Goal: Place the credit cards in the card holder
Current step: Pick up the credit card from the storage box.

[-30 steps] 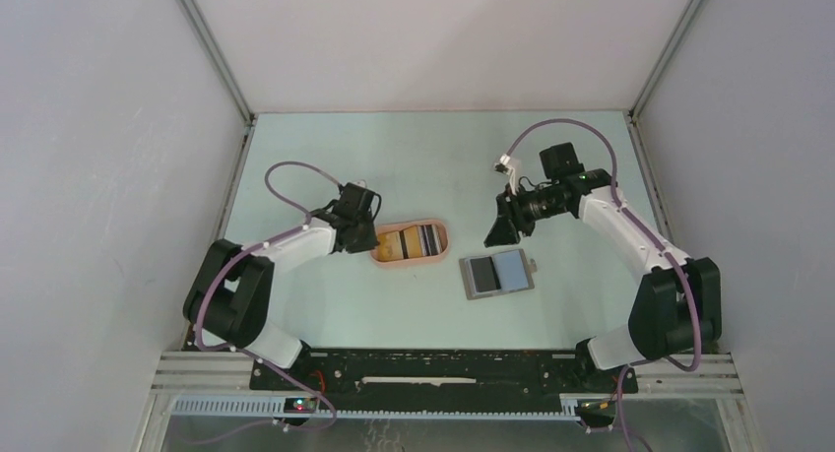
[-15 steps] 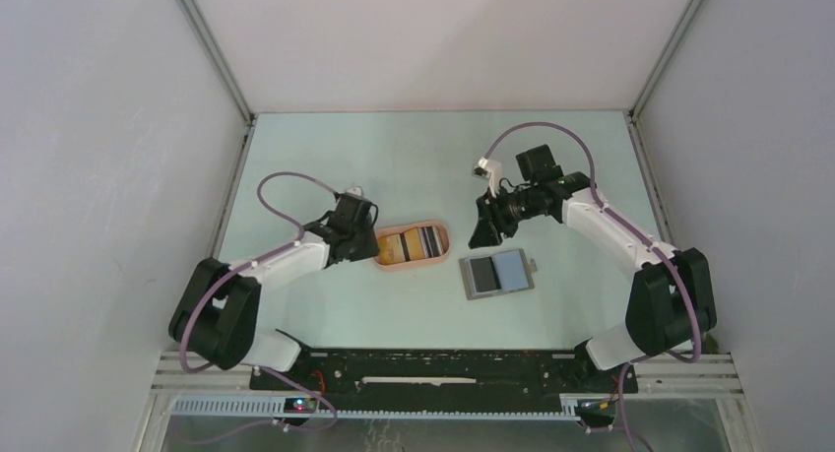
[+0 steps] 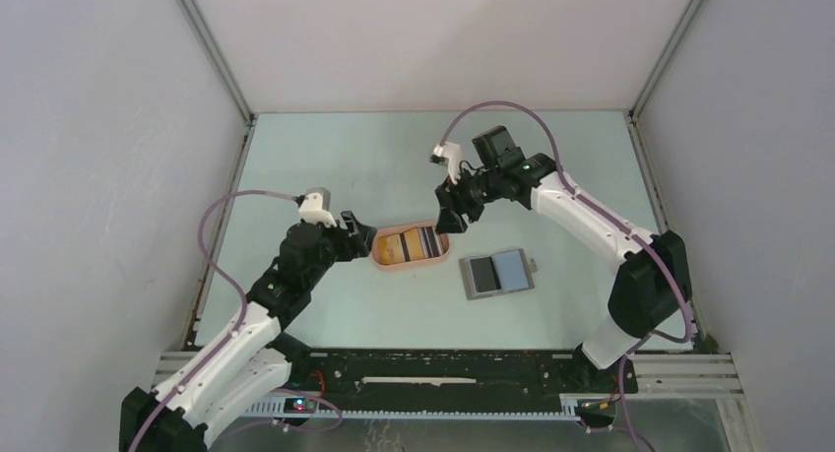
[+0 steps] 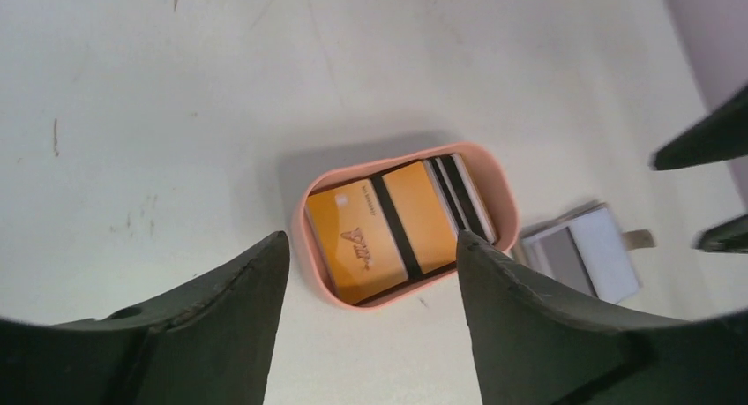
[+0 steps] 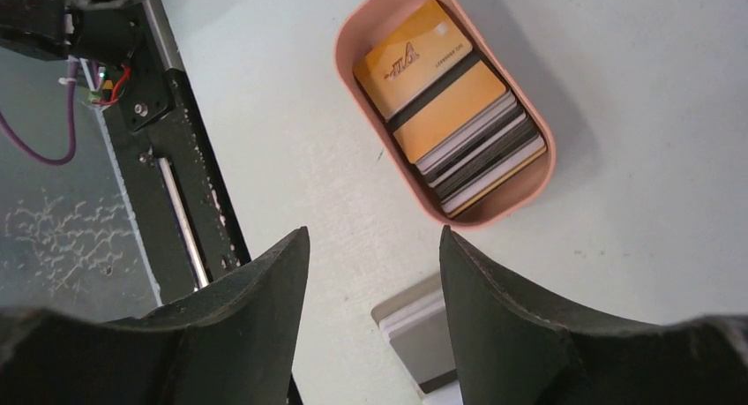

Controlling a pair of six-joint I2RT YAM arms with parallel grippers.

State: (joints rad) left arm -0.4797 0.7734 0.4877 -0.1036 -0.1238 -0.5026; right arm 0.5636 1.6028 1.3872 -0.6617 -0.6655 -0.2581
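Observation:
The credit cards (image 3: pixel 412 242) lie stacked in a peach oval tray (image 3: pixel 379 259). A yellow-orange card (image 4: pixel 415 220) is on top, with dark, silver-striped cards (image 5: pixel 485 158) beside it. The card holder (image 3: pixel 497 273) lies open and flat to the tray's right, one half dark grey and one blue-grey. My left gripper (image 3: pixel 359 237) hovers at the tray's left end, open and empty. In its wrist view the left gripper (image 4: pixel 371 237) frames the tray. My right gripper (image 3: pixel 448 216) hangs above the tray's right end, also open and empty. In its own view the right gripper (image 5: pixel 374 231) looks down on the tray (image 5: pixel 344 70) and the card holder (image 5: pixel 423 334).
White walls with metal corner posts (image 3: pixel 212 58) enclose the pale green table. The black base rail (image 5: pixel 168 158) runs along the near edge. The right gripper's dark fingers (image 4: pixel 706 140) show at the right edge of the left wrist view.
The left gripper went from shut to open while its arm rose and drew back. The right gripper swung left from above the card holder to the tray's right end and opened a little wider.

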